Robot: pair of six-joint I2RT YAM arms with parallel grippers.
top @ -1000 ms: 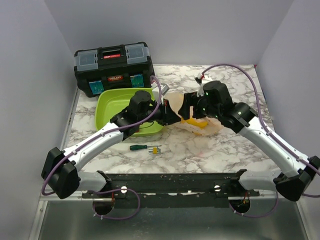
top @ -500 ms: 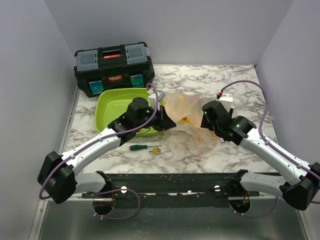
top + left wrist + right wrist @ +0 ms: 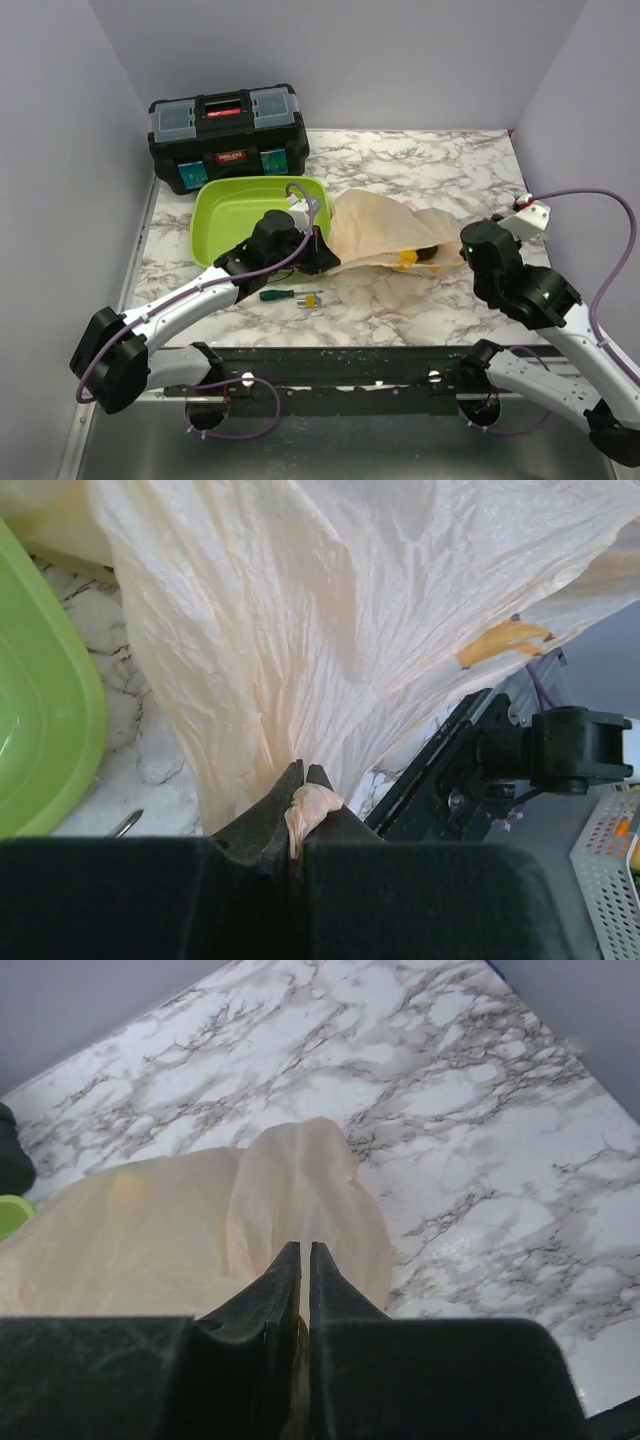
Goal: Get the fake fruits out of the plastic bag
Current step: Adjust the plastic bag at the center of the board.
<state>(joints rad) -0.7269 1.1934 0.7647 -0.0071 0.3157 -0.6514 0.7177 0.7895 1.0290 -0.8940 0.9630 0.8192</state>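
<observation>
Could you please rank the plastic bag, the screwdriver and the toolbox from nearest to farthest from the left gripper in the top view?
1. plastic bag, pinched in the left gripper itself.
2. screwdriver, just nearer the arm bases.
3. toolbox, at the back left corner.

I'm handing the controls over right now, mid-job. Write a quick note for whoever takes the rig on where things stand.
Left gripper: shut, pinching the plastic bag's end beside the lime-green tray.
Right gripper: nearly shut, empty, by the bag's opposite end; the bag is held only by the left one.
Fake fruits: a yellow shape shows through the film near the right end.
Done: no fruit seen outside the bag.
Left: get every fruit out.
</observation>
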